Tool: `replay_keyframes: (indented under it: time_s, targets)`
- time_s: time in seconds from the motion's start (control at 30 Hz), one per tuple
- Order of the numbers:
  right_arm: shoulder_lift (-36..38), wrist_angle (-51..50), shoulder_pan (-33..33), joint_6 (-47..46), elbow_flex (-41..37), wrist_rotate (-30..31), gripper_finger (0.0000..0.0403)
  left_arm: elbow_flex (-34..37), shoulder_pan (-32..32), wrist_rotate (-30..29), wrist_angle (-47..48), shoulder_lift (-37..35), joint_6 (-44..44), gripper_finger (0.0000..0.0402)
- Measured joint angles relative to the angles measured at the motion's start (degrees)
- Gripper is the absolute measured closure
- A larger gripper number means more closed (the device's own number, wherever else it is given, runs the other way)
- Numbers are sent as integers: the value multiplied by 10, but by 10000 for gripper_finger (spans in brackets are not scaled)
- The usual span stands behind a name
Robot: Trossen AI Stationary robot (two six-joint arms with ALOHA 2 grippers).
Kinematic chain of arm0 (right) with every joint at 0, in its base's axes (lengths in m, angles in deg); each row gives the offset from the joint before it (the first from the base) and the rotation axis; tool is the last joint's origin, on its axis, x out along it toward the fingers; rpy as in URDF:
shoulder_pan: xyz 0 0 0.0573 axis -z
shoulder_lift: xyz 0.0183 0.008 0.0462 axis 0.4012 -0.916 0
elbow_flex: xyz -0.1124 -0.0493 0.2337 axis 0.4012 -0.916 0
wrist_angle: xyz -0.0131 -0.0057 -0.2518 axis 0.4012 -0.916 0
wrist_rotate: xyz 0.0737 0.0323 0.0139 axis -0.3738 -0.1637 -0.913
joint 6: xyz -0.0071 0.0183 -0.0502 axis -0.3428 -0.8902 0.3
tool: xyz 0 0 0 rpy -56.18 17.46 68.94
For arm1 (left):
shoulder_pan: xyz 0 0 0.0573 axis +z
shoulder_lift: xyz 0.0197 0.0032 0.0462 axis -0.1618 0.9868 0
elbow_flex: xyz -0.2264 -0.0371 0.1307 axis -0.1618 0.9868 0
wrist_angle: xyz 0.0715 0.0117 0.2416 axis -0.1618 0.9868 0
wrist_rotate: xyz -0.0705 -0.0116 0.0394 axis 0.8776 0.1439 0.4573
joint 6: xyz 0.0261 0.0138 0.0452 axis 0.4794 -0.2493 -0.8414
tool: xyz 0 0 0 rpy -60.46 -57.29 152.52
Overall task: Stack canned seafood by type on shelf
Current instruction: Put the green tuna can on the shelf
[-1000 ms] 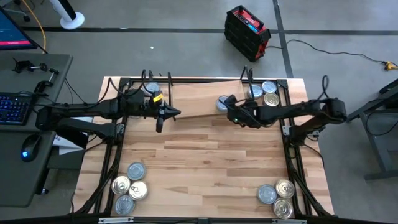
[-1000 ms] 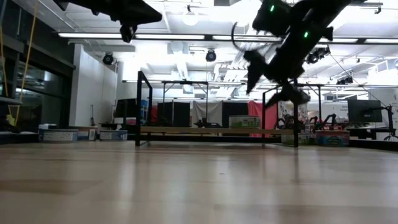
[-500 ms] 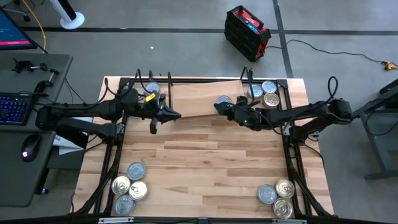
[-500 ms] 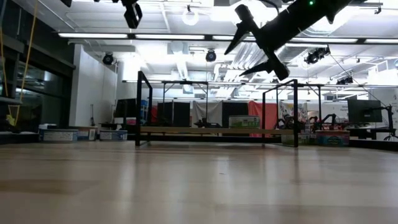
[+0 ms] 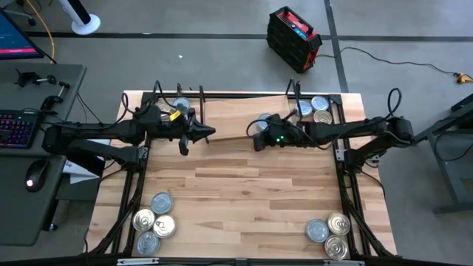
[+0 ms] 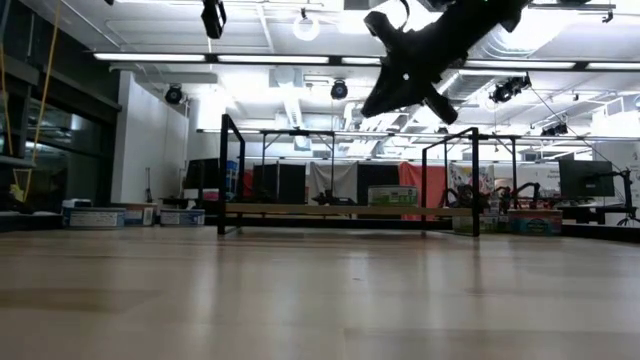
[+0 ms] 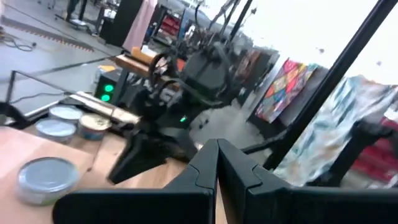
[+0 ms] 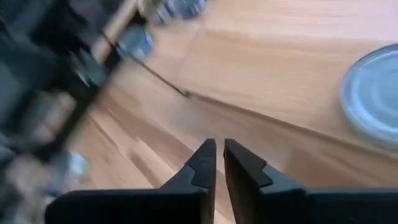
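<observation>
Fingers of the right gripper [image 8: 216, 163] sit nearly together with only a thin slit between them and nothing in it; they hang over the rectangular light-wood shelf board [image 5: 236, 118] at the tabletop's far side, just beside a lone silver-lidded round tin [image 8: 372, 96] lying flat on that board. Across the shelf, the left gripper [image 7: 216, 163] has its fingers pressed together, also empty, raised near the shelf's other end, where a tin [image 5: 179, 106] shows by the black upright bracket [image 6: 231, 172].

More flat tins [image 5: 316, 111] cluster at the shelf's right end. Two loose groups wait on the wooden tabletop [image 5: 244, 199] near its front corners, well away from the shelf: gold- and silver-lidded tins [image 5: 153, 222] at front left, another small group [image 5: 329, 233] at front right.

To my eye one placing looks finished and most of the sorting remains. Next comes a swing of the right arm along the shelf toward its middle.
</observation>
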Motion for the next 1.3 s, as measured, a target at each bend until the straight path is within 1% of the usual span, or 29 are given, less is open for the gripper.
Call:
replay_keyframes:
  time_s: [0.07, 0.13, 0.33, 0.4, 0.53, 0.6, 0.67, 0.73, 0.87, 0.93, 1.0, 1.13, 1.2, 1.3]
  targets:
    - [-1, -42, 1, 47, 21, -1, 396, 0, 2, -13, 12, 1, -25, 401]
    - [-1, -61, 1, 80, 40, 0, 399, 0, 3, -16, 16, 0, -27, 401]
    - [-1, -63, 1, 135, 66, -9, 402, 0, 3, -15, 19, 0, 10, 401]
    - [-2, -60, 1, 145, 66, -23, 402, 0, 3, -15, 13, 0, 19, 401]
    - [-33, -57, 10, 160, 67, -34, 402, 0, 2, -15, 2, 0, 26, 401]
    - [-59, -27, 16, 161, 67, -35, 403, 0, 2, -13, 12, 0, 32, 401]
    - [-89, -22, 23, 170, 88, -33, 403, 0, 2, -12, 22, 0, 33, 401]
    - [-126, -59, 31, 188, 130, -23, 403, 0, 2, -9, 26, 0, 33, 401]
    - [-202, -212, 53, 227, 238, 13, 403, 0, 2, -9, 25, 0, 34, 401]
    - [-235, -276, 66, 238, 281, 13, 403, 0, 2, -9, 26, 0, 42, 401]
    - [-260, -318, 76, 244, 312, 7, 403, 0, 2, -10, 26, 0, 50, 401]
    - [-293, -388, 82, 262, 358, -13, 403, 0, 2, -11, 29, 0, 57, 401]
    - [-304, -412, 86, 266, 363, -32, 403, 0, 2, -11, 29, 0, 57, 401]
    - [-312, -437, 88, 264, 363, -37, 403, 0, 2, -11, 29, 0, 57, 401]
